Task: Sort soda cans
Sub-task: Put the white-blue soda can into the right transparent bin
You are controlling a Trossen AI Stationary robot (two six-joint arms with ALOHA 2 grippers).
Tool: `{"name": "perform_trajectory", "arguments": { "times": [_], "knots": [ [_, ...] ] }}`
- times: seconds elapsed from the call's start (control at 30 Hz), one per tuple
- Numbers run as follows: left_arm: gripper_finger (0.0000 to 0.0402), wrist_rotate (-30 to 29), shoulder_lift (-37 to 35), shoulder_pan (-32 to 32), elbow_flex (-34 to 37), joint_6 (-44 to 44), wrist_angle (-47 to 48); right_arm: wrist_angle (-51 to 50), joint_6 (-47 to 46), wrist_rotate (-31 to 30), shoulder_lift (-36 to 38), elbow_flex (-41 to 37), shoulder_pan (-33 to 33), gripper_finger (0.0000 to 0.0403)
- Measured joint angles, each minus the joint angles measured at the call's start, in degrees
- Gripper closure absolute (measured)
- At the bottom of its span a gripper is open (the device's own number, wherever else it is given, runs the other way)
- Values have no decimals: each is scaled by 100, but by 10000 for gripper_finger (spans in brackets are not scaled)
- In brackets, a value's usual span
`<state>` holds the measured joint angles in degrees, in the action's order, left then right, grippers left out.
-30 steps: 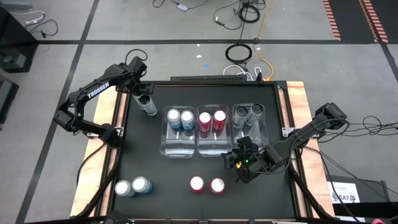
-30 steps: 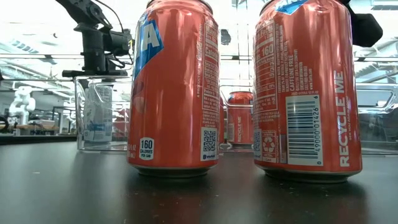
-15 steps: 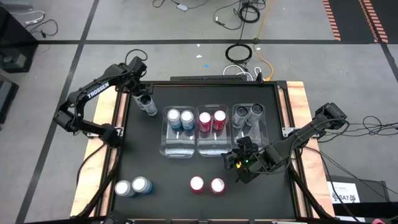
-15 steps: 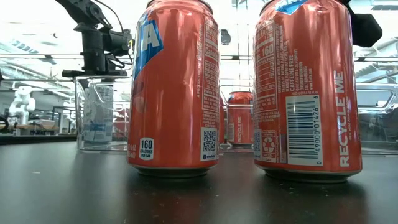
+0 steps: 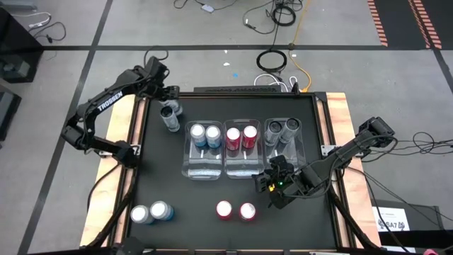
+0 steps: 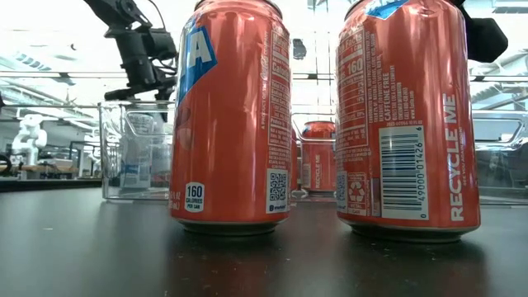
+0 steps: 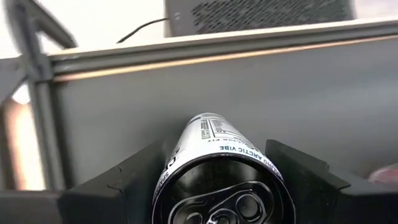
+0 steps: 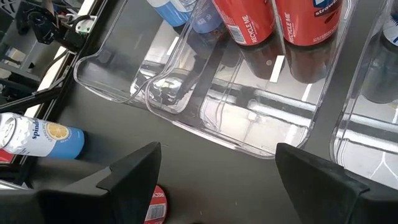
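while cables trail across the grey floor beyond the black table (image 5: 177, 191), the left gripper (image 5: 168, 106), clamping a dark can (image 5: 170, 118), has shifted farther back; the right gripper (image 5: 263, 181) hovers open.

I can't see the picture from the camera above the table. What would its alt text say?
Three clear bins mid-table hold paired blue, red and dark cans. The left tool holds a dark can at the table's far left; the right tool waits open near two red cans.
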<state>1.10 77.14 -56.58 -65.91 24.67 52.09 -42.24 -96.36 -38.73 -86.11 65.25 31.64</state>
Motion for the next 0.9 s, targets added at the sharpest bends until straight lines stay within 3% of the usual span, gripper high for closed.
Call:
{"name": "perform_trajectory", "arguments": {
  "times": [0.2,0.37,0.9],
  "knots": [
    [130,329,244,107,-323,-15,-237,0,-28,1,0,0,2,93],
    [130,462,803,459,-995,-142,-211,-1,-125,1,0,0,31,93],
    [130,455,3359,2007,-4749,-452,-209,-367,-1689,6,0,0,911,93]
  ]
}}
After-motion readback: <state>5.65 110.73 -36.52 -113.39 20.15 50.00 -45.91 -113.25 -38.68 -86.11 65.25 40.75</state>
